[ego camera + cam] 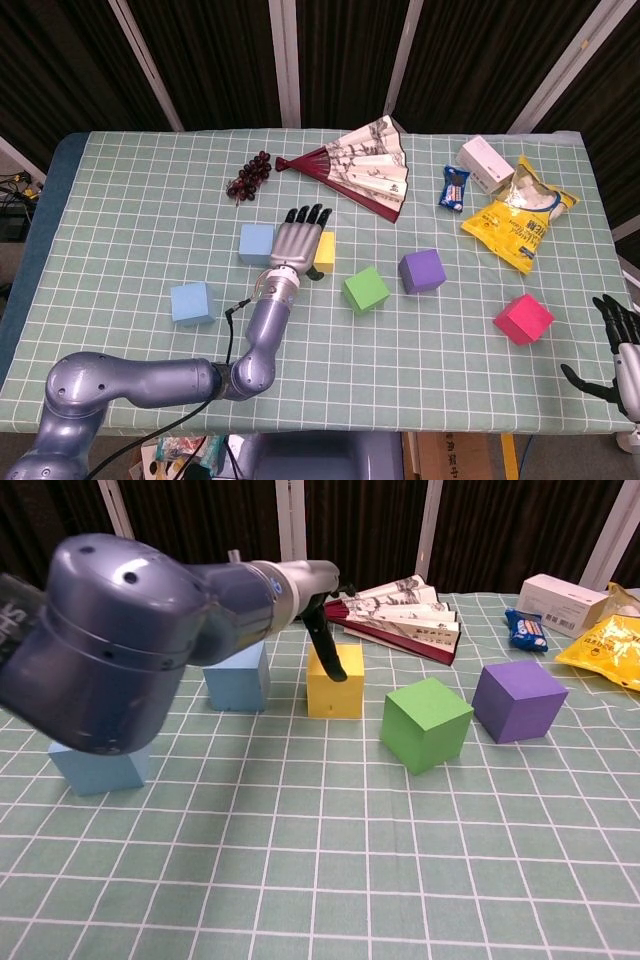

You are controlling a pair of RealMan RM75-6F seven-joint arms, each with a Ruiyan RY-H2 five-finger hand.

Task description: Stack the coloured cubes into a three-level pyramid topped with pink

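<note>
Nothing is stacked yet, as far as I can see: every cube sits alone on the table [120, 180], so the whole pyramid is left to build, approx. all steps.

I take the yellow cube [335, 680] as landmark. My left hand [297, 243] is over it, fingers stretched forward and a bit apart, w/ one finger hanging down in front of the cube's front face in the chest view. I do not grip it; the hand hovers above it, neither touching nor holding.

One light blue cube [256, 243] is just left of the yellow one, very near my hand. A second light blue cube [192, 302] is further left and nearer to me. The green cube [366, 289] is right of yellow, the purple cube [422, 270] right after it. The pink cube [523, 319], the top piece, is far right, well apart from the others.

My right hand [617, 355] waits at the table edge beyond pink, fingers open, holding nothing.
</note>
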